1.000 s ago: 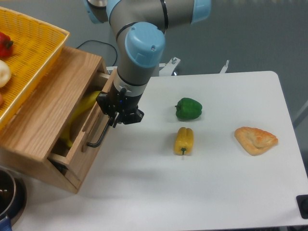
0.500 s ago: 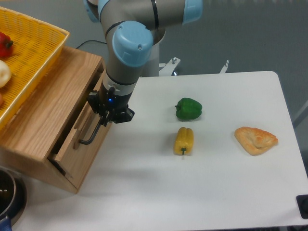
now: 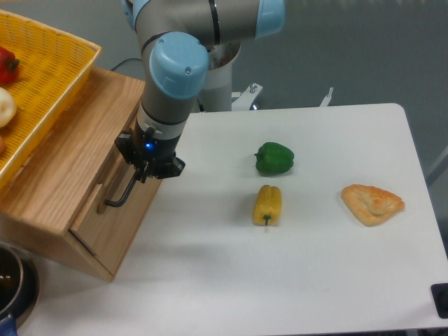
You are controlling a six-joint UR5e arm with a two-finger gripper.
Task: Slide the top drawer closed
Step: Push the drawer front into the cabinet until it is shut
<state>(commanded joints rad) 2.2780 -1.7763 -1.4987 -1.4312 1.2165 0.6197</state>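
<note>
The gripper (image 3: 145,170) hangs at the front of the top drawer (image 3: 98,203), and its own dark body hides the fingers, so whether they pinch the black bar handle (image 3: 120,198) or only press beside it cannot be told. Only the lower end of that handle shows, curving out below the gripper; its upper end is covered. The drawer sits at the left side of the table (image 3: 294,280), in the upper part of a light-oak cabinet (image 3: 63,168), with its front panel close to flush with the cabinet face; a thin dark gap shows along the lower left edge. Nothing of the drawer's inside is visible.

A yellow woven basket (image 3: 49,77) rests on the cabinet top and is cut off by the left border. Three items in it are partly seen: one red (image 3: 7,63), one pale (image 3: 4,106), one orange-pink. A dark round vessel (image 3: 12,283) is clipped at the bottom left corner, and a small black object (image 3: 441,299) is clipped at the bottom right.

On the table lie three loose things: one green pepper (image 3: 274,158), one yellow pepper (image 3: 267,204) just below it, and one tan pastry-like piece (image 3: 372,203) well apart to the right. The peppers lie well right of the gripper, with bare white surface between. The front half of the table is bare.
</note>
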